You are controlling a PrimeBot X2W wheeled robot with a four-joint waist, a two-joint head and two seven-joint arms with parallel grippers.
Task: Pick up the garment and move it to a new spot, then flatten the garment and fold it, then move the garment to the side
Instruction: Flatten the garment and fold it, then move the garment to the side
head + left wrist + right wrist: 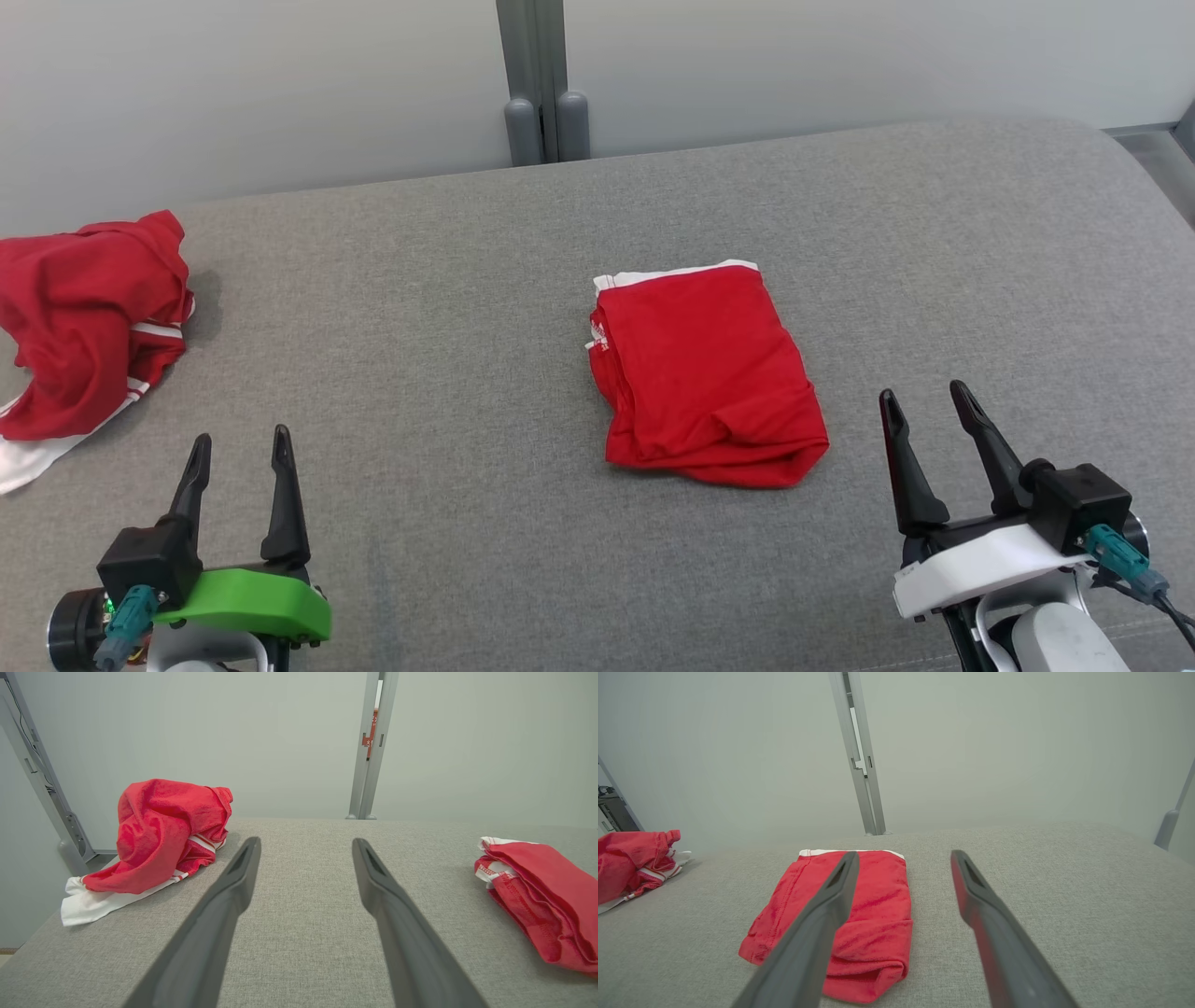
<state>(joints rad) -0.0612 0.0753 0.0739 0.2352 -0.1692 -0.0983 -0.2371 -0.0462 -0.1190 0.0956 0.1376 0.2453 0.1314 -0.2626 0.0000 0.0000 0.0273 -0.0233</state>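
1. Garment (705,378) folded, lying mid-way on the grey surface (448,373); folding looks done.
2. Left gripper (240,436) and right gripper (923,390): fingers apart, empty, short of it.
3. Left to do, likely: shift it aside. Crumpled red garment (89,317) sits far left.

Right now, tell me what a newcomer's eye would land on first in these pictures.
The folded red garment stands out first, lying in the middle of the grey padded surface. Next comes the crumpled red garment with white stripes, heaped at the surface's far left edge. The left gripper and right gripper sit open at the lower corners, touching neither.
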